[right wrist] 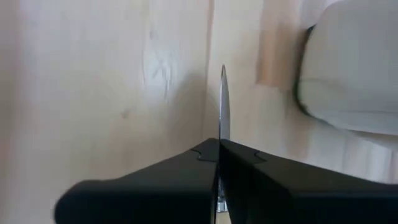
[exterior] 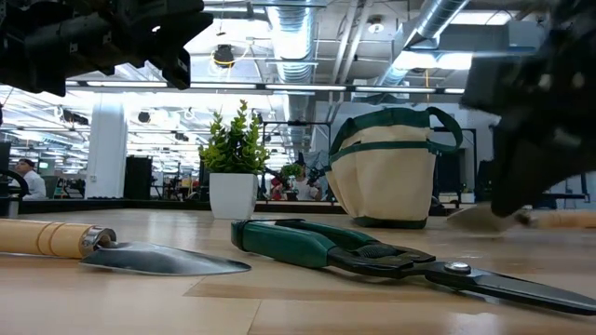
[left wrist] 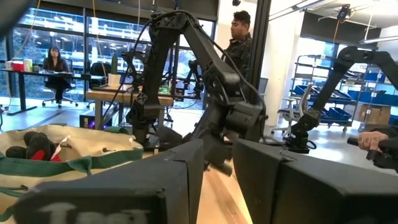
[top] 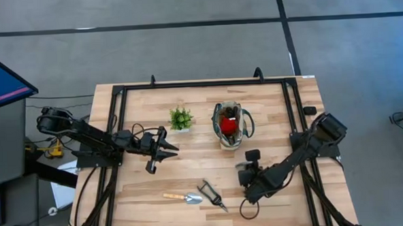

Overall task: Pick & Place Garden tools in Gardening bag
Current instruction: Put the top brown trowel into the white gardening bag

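Observation:
My right gripper (top: 244, 171) is low over the table's right half, near of the beige, green-trimmed gardening bag (top: 233, 127), and is shut on a silver trowel (exterior: 480, 216). The bag stands upright on its base with a red-and-black piece (top: 228, 124) inside. Near the front edge a wooden-handled trowel (top: 182, 197) and green-handled shears (top: 210, 194) lie flat. My left gripper (top: 165, 148) hovers open left of centre, holding nothing. My right gripper pinches a thin silver metal part of the trowel (right wrist: 222, 134), seen edge-on, between its two shut fingers; the pointed end sticks out past the fingertips. The fingers slant downward. In the low view blade and wooden handle (exterior: 562, 220) lie level near the tabletop; whether clear, I cannot tell.
A small green potted plant (top: 180, 119) stands left of the bag. A black frame (top: 117, 123) runs along the table's left, far and right sides. Bare wood lies between the arms. People show in the room behind (left wrist: 239, 37).

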You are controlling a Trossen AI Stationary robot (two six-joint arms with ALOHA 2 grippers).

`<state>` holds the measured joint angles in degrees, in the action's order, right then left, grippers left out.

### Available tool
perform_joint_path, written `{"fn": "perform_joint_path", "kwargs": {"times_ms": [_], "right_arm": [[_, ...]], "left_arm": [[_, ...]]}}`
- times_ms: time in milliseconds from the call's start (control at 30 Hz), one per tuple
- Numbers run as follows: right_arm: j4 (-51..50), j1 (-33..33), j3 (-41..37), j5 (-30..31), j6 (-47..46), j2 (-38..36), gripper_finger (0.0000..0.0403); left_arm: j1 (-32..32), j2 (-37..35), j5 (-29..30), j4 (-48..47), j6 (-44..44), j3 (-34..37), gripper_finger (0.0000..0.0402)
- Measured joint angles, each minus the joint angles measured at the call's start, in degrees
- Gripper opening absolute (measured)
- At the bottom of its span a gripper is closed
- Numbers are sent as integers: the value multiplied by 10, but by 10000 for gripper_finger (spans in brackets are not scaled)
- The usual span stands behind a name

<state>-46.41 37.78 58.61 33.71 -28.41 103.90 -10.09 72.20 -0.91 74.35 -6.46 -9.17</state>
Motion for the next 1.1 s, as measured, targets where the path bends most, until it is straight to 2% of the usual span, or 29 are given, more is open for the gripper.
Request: {"fn": "perform_joint_path", "kwargs": {"times_ms": [300,533,733,1100], "right_arm": [[-2,16,2,44,-36,-88,1],[36,28,2,118,-50,-143,1],[61,31,2,179,-44,-163,1],[79,31,2,306,-85,-178,0]], "left_arm": [[0,0,0,0,0,0,76],[0,0,0,0,0,0,76],[0,0,0,0,0,0,76],[-2,0,0,0,0,0,76]]}}
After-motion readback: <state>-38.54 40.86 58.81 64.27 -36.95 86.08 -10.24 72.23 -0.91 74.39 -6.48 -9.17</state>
